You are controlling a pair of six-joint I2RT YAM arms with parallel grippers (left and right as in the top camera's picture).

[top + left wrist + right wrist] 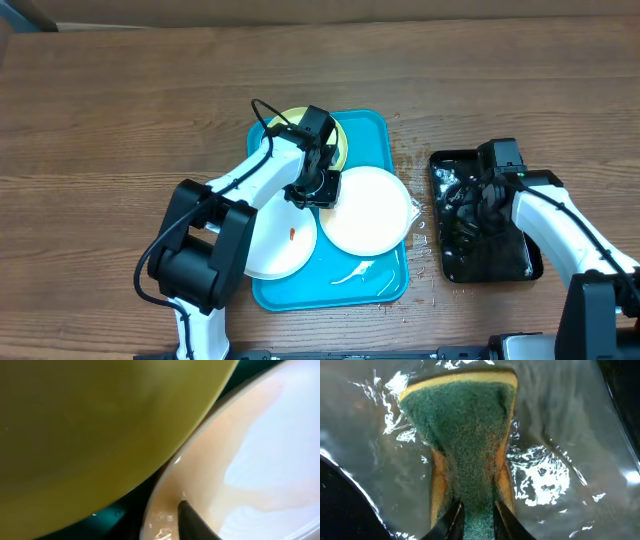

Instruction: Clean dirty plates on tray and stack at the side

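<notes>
The turquoise tray (385, 135) holds three plates. The pale yellow-green plate (290, 122) lies at its back left, and it fills the upper left of the left wrist view (100, 425). A white plate (275, 250) with an orange smear lies at the front left. A second white plate (370, 212) sits on the right and overhangs the tray's right rim. My left gripper (318, 187) is at this plate's left edge. One finger (184, 507) lies inside its rim (260, 445); the other finger is hidden. My right gripper (482, 198) is shut on a green-and-yellow sponge (465, 435).
A smaller black tray (520, 262) holding water stands to the right, with the sponge down in it (570, 435). Water drops lie on the table (422, 240) between the two trays. A white streak (355, 272) lies on the turquoise tray's front.
</notes>
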